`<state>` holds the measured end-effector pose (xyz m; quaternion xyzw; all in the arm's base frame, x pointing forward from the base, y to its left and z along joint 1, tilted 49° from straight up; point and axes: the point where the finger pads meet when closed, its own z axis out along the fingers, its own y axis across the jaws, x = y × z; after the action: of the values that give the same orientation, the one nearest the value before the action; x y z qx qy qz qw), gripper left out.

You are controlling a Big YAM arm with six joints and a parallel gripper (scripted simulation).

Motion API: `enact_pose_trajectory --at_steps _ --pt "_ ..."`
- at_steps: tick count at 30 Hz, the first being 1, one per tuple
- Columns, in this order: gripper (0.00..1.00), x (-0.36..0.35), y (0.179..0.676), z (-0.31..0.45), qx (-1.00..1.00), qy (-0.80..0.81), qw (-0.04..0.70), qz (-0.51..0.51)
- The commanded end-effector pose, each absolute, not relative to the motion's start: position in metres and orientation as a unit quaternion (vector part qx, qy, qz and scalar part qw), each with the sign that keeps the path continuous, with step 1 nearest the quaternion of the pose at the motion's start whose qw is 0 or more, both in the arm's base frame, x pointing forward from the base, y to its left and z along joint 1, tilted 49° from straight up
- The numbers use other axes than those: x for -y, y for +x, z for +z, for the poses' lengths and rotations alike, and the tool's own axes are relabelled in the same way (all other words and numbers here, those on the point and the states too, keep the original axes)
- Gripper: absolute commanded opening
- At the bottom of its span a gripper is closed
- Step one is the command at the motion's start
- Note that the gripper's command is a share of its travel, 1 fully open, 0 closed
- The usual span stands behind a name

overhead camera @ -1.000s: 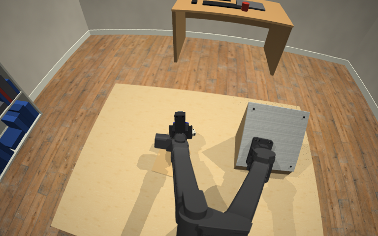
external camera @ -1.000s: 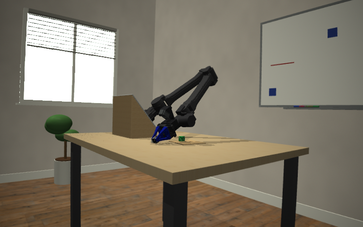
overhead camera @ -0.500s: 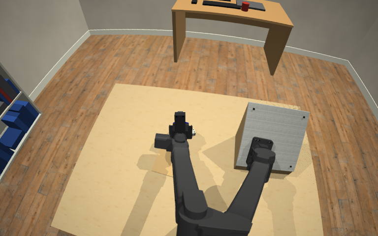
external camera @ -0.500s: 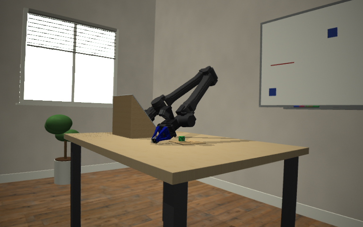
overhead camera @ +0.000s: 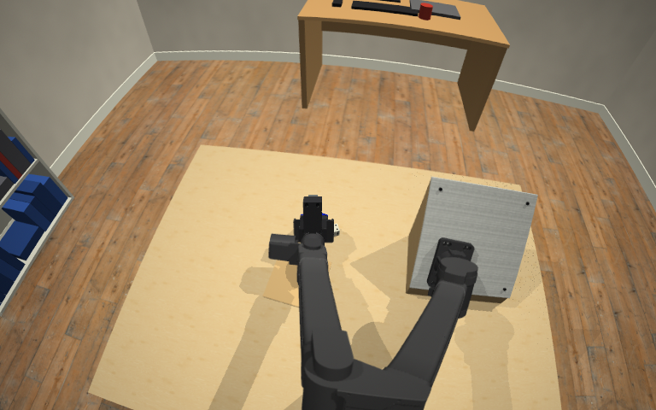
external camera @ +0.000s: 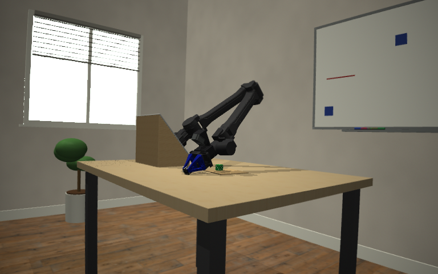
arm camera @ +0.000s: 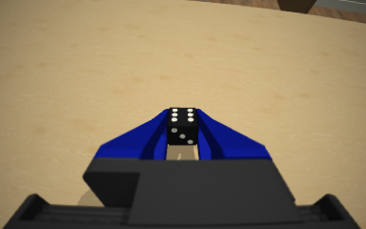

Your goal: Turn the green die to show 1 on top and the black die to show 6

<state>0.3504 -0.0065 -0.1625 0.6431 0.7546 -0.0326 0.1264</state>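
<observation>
My gripper (arm camera: pixel 182 114) has blue fingers and is shut on the black die (arm camera: pixel 182 125). The die's face toward the wrist camera shows 3 pips, and the face beyond it shows two rows of white pips. In the exterior view the gripper (external camera: pixel 187 170) is tilted down with its tips at the table top, just left of the thin tan mat (external camera: pixel 229 172). The green die (external camera: pixel 219 166) sits on the mat, to the right of the gripper. The white die (overhead camera: pixel 335 231) peeks out beside the wrist in the top view, mostly hidden.
A wooden wedge ramp with a grey sloped face (overhead camera: pixel 471 237) stands at the table's right, with the arm's base mounted on that face. The arm hides part of the mat (overhead camera: pixel 280 289) in the top view.
</observation>
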Motion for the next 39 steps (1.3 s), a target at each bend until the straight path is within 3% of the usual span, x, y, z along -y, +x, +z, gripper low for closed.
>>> enact_pose_trajectory --at_steps 1,39 --pt "0.20 0.0012 0.3593 -0.1608 -0.752 0.645 0.136 -0.024" --pt "0.20 0.0053 0.3603 -0.1603 -0.748 0.648 0.139 -0.027"
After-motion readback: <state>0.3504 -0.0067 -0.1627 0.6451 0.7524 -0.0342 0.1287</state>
